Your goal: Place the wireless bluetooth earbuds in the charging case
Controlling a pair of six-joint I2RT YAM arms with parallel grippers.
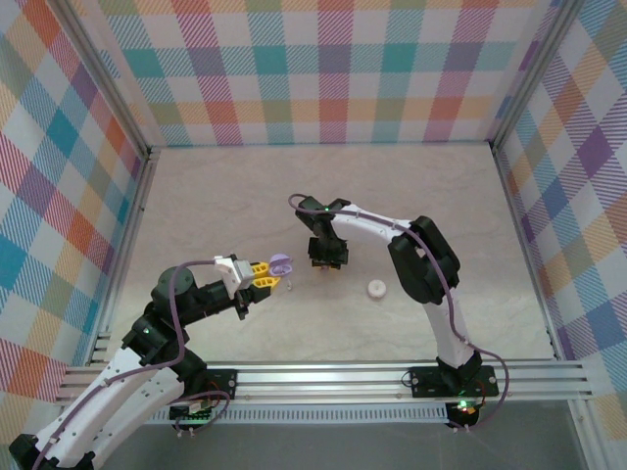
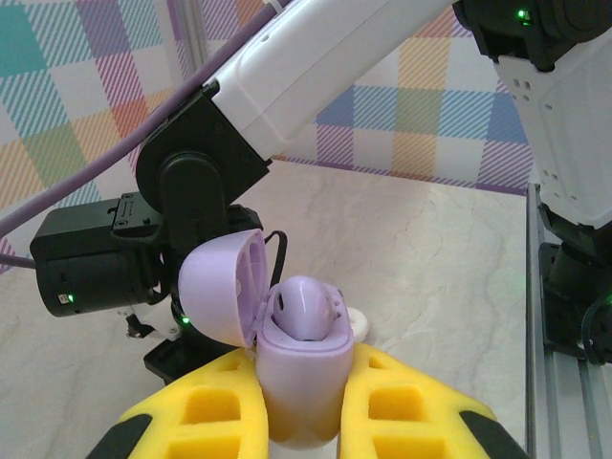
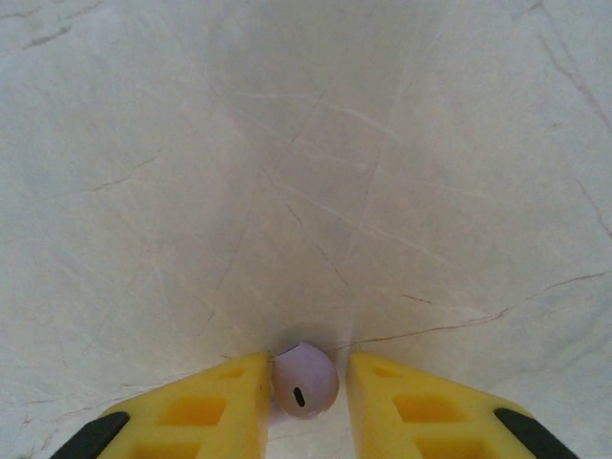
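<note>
My left gripper (image 1: 265,277) (image 2: 304,358) is shut on the pale purple charging case (image 1: 279,264) (image 2: 298,382) and holds it upright above the table. The case's lid (image 2: 220,287) hangs open to the back. One pale purple earbud (image 2: 306,308) sits in the case. My right gripper (image 1: 326,262) (image 3: 306,369) points down at the table near its centre. A second pale purple earbud (image 3: 305,382) lies on the table between its yellow fingers. The left finger is at the earbud's side and a thin gap shows at the right finger. A tiny white earbud (image 1: 291,284) lies below the case.
A small white round disc (image 1: 375,288) (image 2: 360,323) lies on the table right of both grippers. The right arm (image 2: 316,67) reaches across just beyond the held case. Metal rails (image 1: 323,377) edge the table at the front, and checked walls stand on three sides.
</note>
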